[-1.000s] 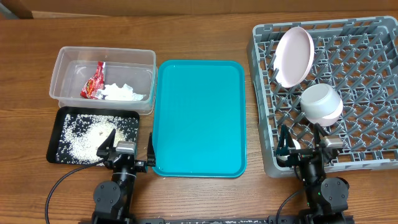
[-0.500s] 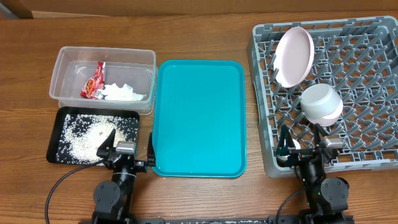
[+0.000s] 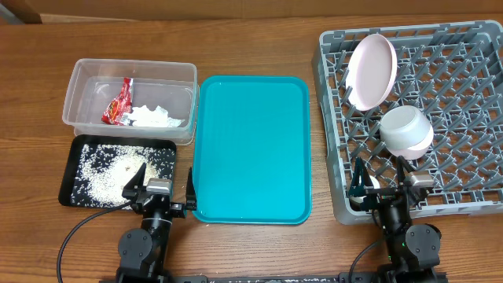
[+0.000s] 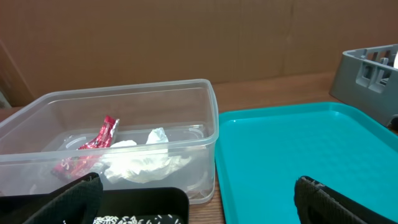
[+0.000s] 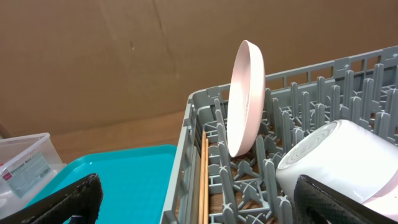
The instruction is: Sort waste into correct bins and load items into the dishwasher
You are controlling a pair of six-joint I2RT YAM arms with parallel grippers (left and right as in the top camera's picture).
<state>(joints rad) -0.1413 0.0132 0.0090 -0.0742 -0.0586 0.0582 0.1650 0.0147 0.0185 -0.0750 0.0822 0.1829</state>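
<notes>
The clear tub holds the red wrapper and the white tissue; both also show in the left wrist view, wrapper and tissue. The black tray holds rice grains. The grey rack holds a white plate on edge, a white bowl and two chopsticks along its left wall. My left gripper is open and empty at the table front. My right gripper is open and empty at the rack's front edge.
The teal serving tray lies bare between the bins and the rack. The wooden table runs under everything. A brown cardboard wall stands at the back.
</notes>
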